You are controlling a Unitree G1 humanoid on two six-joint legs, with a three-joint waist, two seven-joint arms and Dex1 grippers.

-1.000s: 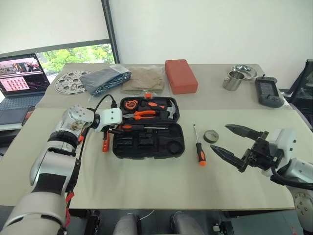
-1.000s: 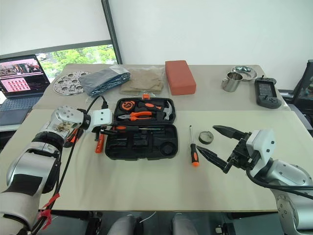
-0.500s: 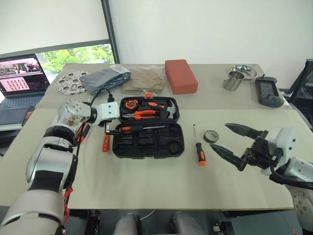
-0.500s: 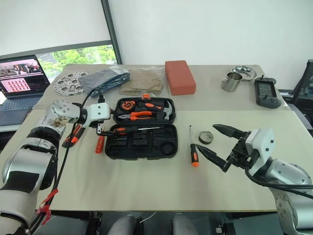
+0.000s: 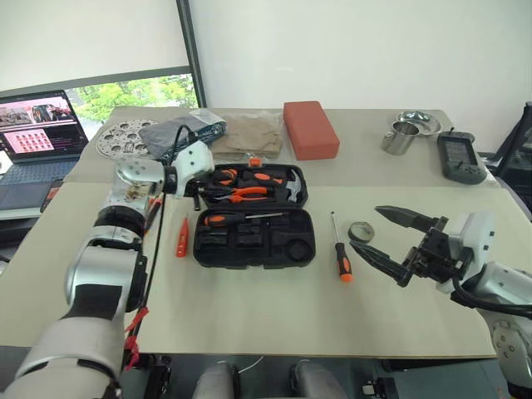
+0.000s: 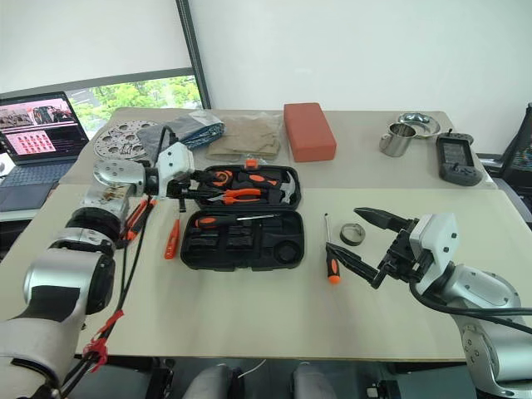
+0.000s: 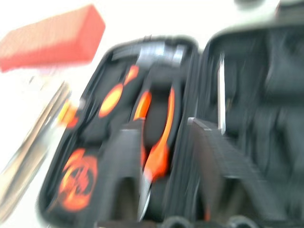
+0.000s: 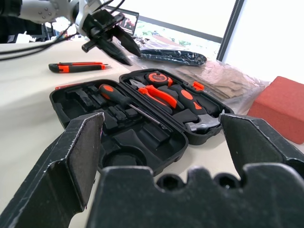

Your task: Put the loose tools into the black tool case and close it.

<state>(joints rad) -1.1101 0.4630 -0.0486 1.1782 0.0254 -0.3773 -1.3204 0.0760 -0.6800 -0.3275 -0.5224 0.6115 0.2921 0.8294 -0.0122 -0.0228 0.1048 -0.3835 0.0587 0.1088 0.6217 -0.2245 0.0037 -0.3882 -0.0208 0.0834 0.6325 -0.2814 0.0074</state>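
The black tool case (image 5: 249, 243) lies open in the middle of the table. One orange-and-black screwdriver (image 5: 237, 219) rests in its front half. My left gripper (image 5: 197, 189) hovers over the lid half's left end, above the pliers (image 7: 154, 137), open and empty. A second screwdriver (image 5: 341, 264) and a small dark tape roll (image 5: 361, 231) lie on the table to the right of the case. My right gripper (image 5: 366, 228) hangs wide open well above the table to their right, holding nothing. A small orange pen-sized tool (image 5: 181, 237) lies left of the case, with an orange-and-black knife-like tool (image 8: 78, 67) further left.
The lid half holds a hammer (image 5: 287, 187) and tape measure (image 5: 223, 176). Behind the case are a red-orange block (image 5: 310, 129), a brown bag (image 5: 249, 133), a grey bag (image 5: 187, 133) and a perforated disc (image 5: 125, 137). Steel cups (image 5: 399, 135) and a handheld device (image 5: 459, 156) stand back right. A laptop (image 5: 37, 133) is far left.
My left gripper has let go of the screwdriver in the case's front half. It has risen and swung back over the lid half. The right gripper has kept still.
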